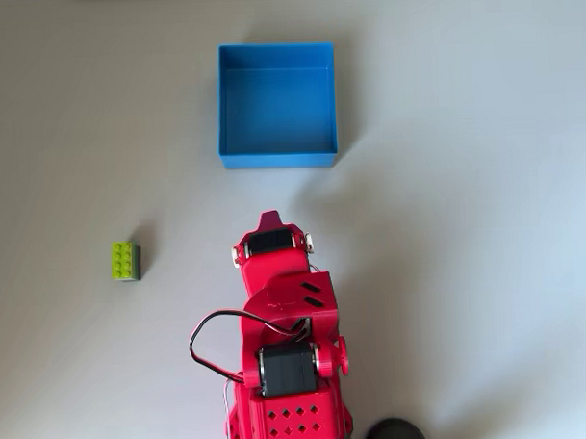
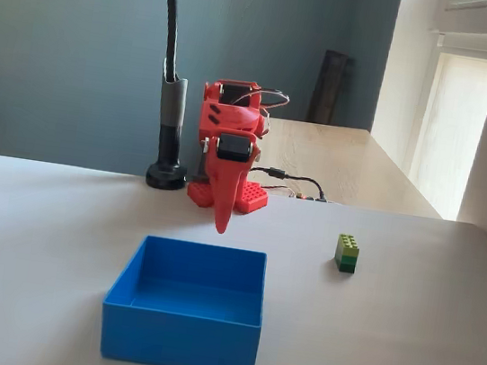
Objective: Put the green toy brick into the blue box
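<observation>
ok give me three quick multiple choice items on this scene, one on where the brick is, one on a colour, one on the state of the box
1. Where is the green toy brick in the overhead view?
A. inside the box
B. on the table, left of the arm
C. held in the gripper

2. What colour is the arm?
A. red
B. white
C. black

3. What is the state of the blue box?
A. shut with a lid
B. tipped on its side
C. upright, open-topped, nothing in it

Answers:
1. B: the brick sits on the bare table, apart from both the arm and the box.
2. A: the arm's body and the gripper are bright red in both views.
3. C: both views look into the box and show bare blue floor.
</observation>
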